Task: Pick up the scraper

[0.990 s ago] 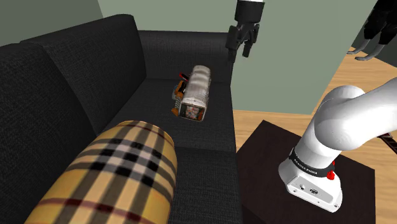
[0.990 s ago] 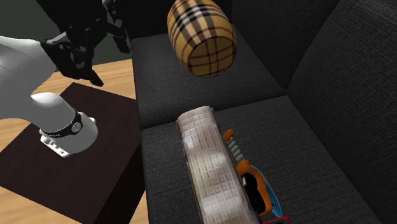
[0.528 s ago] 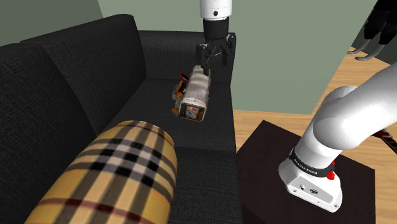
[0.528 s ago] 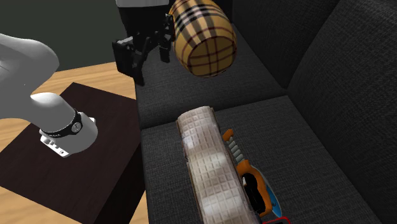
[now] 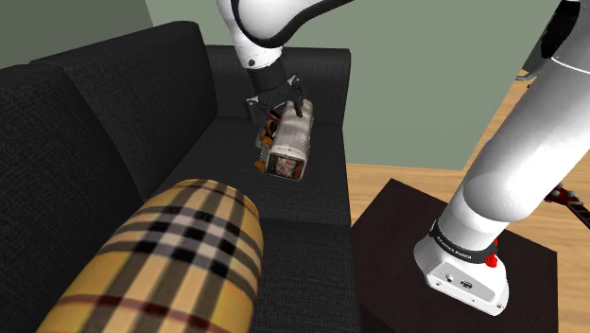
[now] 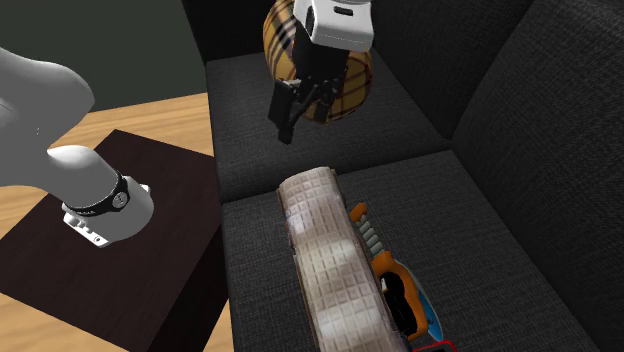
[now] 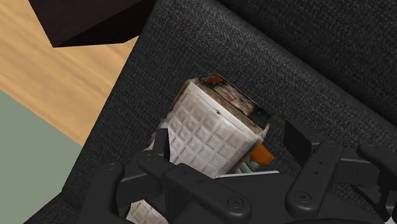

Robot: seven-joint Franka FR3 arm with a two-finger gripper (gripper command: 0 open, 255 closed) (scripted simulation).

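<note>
Room: pale green wall (image 5: 425, 76), wood-plank floor (image 5: 529, 123), and a charcoal fabric sofa (image 5: 303, 218) as the work surface, its seat woven dark with tall back cushions. A dark brown stand (image 5: 397, 246) sits on the floor against the sofa's front, with the white arm (image 5: 511, 161) rising from it. In the shoulder view, a tan plaid bolster (image 5: 180, 265) lies on the seat at 7 o'clock from the rest of the things. A white quilted package (image 5: 291, 140) lies lengthwise further along the seat, printed end toward the camera. The scraper (image 5: 265, 142), with orange on its handle, lies on the seat touching the package, at 9 o'clock of it in the shoulder view, between the package and the sofa back. In the second exterior view it is at 3 o'clock of the package, partly tucked under its edge. The gripper (image 5: 275, 102) hangs over the package's far end, at 12 o'clock of the package in the second exterior view. Its jaws are spread and hold nothing. In the wrist view the package and an orange bit of the scraper show between the fingers (image 7: 298, 141).
</note>
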